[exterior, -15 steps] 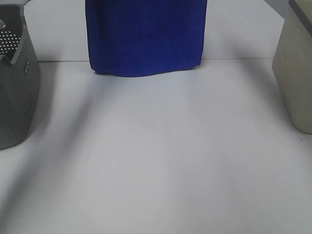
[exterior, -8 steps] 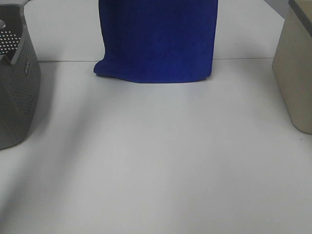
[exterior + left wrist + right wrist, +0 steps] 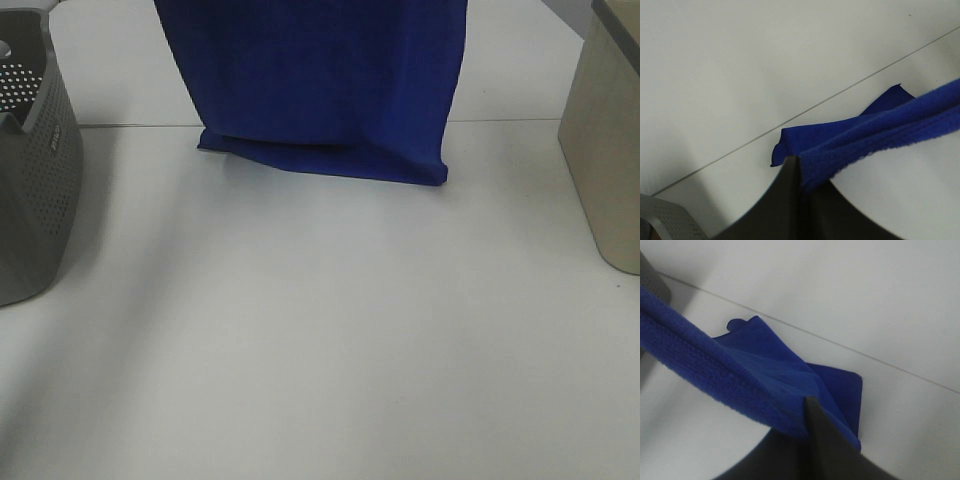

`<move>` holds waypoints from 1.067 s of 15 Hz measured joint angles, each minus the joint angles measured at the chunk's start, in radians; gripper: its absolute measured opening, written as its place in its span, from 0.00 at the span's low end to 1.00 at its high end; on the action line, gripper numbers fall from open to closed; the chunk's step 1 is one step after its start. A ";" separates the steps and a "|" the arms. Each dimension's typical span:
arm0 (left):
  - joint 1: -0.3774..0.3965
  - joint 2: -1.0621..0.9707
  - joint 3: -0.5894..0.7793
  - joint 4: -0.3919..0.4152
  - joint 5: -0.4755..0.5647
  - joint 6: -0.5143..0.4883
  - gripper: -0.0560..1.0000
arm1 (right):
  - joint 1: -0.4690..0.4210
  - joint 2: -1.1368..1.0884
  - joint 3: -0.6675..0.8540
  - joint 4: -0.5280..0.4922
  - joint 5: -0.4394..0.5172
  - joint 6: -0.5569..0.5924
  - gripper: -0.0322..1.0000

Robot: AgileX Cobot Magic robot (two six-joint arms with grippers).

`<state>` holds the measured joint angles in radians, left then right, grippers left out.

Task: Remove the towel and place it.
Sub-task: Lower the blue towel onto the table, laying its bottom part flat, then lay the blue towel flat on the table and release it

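left gripper (image 3: 799, 172) and right gripper (image 3: 807, 412) are each clamped tight on the top edge of the royal-blue fuzzy rectangular towel (image 3: 320, 80), one at each end, with the cloth stretched between them. towel hangs upright over the far middle of the white flat table (image 3: 320, 330), its bottom edge resting folded on the surface. grey perforated plastic basket (image 3: 35, 170) sits at the left edge, beige smooth bin (image 3: 605, 150) at the right, both well apart from the towel

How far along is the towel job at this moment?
Done: the towel is out of the grey basket. In hand: the left gripper and right gripper pinch its top edge, its lower edge folding onto the table. Left: lay it down and release.
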<state>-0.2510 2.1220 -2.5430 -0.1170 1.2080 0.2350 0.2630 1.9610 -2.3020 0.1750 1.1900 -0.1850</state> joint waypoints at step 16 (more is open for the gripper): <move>0.001 -0.629 0.722 -0.109 0.006 -0.066 0.05 | 0.000 -0.430 0.470 0.252 0.028 -0.018 0.04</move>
<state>-0.2500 1.4930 -1.8210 -0.2260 1.2140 0.1690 0.2630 1.5310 -1.8320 0.4270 1.2180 -0.2030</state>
